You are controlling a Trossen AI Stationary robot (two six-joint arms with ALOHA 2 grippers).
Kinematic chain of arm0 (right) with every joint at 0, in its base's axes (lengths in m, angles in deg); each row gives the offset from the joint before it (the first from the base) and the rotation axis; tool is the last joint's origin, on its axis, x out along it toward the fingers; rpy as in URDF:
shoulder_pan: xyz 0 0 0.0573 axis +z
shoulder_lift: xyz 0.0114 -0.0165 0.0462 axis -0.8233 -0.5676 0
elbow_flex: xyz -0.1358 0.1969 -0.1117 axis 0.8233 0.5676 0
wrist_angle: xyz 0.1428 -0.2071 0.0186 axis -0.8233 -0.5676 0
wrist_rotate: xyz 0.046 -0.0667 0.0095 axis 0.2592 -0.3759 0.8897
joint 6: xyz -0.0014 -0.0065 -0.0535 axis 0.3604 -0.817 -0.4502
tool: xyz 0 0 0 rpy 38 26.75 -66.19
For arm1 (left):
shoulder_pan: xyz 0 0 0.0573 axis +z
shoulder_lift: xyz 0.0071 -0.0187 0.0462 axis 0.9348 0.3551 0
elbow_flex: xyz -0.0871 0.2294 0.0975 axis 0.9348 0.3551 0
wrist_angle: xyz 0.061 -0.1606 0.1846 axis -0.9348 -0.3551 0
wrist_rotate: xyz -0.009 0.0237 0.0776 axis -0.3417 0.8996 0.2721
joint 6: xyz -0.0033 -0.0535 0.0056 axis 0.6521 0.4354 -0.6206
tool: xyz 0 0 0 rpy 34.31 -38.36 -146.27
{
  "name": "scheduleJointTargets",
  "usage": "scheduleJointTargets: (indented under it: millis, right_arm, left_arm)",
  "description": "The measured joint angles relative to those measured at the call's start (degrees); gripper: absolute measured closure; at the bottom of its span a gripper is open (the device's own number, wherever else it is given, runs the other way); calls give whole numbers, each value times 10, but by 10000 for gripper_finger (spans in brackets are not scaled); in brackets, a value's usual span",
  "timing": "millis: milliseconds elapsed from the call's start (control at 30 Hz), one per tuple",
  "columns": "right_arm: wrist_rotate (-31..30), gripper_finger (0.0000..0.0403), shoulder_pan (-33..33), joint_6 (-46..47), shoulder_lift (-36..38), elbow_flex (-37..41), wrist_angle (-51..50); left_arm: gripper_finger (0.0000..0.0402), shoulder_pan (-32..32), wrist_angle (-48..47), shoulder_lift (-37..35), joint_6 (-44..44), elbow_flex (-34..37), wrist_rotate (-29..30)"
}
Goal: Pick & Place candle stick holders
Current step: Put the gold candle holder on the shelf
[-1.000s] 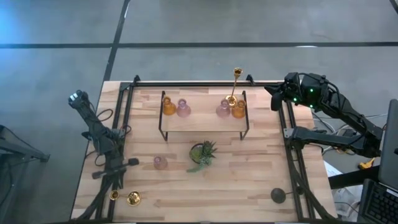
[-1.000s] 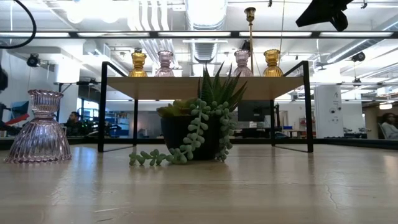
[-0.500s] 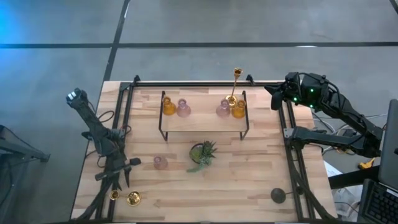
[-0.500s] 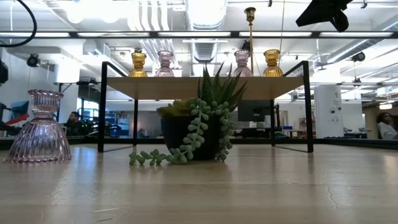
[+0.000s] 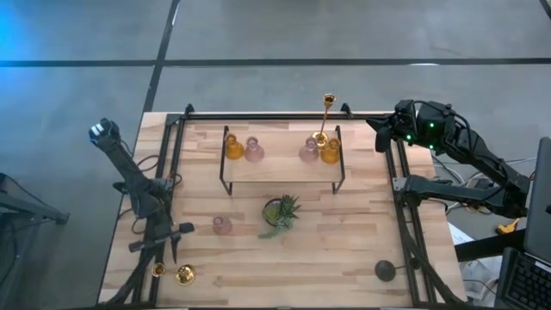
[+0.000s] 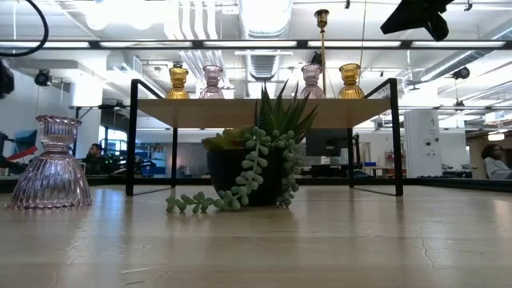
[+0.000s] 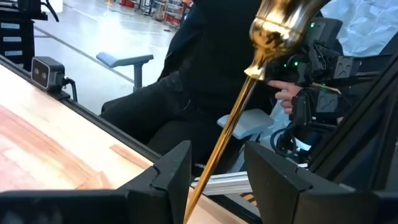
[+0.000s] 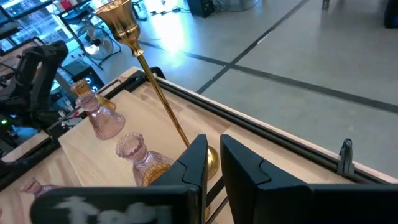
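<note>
High view has my left gripper (image 5: 165, 255) down at the front left corner of the pale plank wooden table (image 5: 344, 250), right over the slim shiny gold candlestick on its round base (image 5: 183, 275); from my wrist cam the gold stem runs up between my fingers (image 7: 171, 171), which stand apart with daylight on both sides, so nothing is pinched; the stick is upright. I'd call this the grab step on that stick; next move as I see it is to close squarely on the stem, lift straight, and carry it to the black-framed wooden shelf (image 5: 284, 170) without sweeping the small spiky green potted plant (image 5: 281, 213) in front of it; a thin shiny stem could easily slip or swing, so go gently. My right gripper (image 8: 211, 155) waits at the back right corner, fingers nearly together with nothing in them. On the shelf: another tall gold candlestick (image 5: 320, 138), two squat amber glass holders (image 5: 233, 148) and two squat pink glass ones (image 5: 254, 151); on the table, a lone pink glass holder (image 5: 221, 225) left of the plant and a black candlestick on a round base (image 5: 384, 270) at front right. Room-wise: grey concrete floor, strip lights and ducts overhead, and a person in dark clothes (image 7: 205, 56) sitting beside the table.
</note>
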Motion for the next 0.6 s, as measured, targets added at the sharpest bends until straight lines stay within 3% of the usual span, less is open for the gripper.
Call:
scheduleJointTargets:
  millis: [600]
  right_arm:
    - [0, 365, 0, 4, 0, 0, 0]
  left_arm:
    - [248, -20, 89, 100, -2, -3, 3]
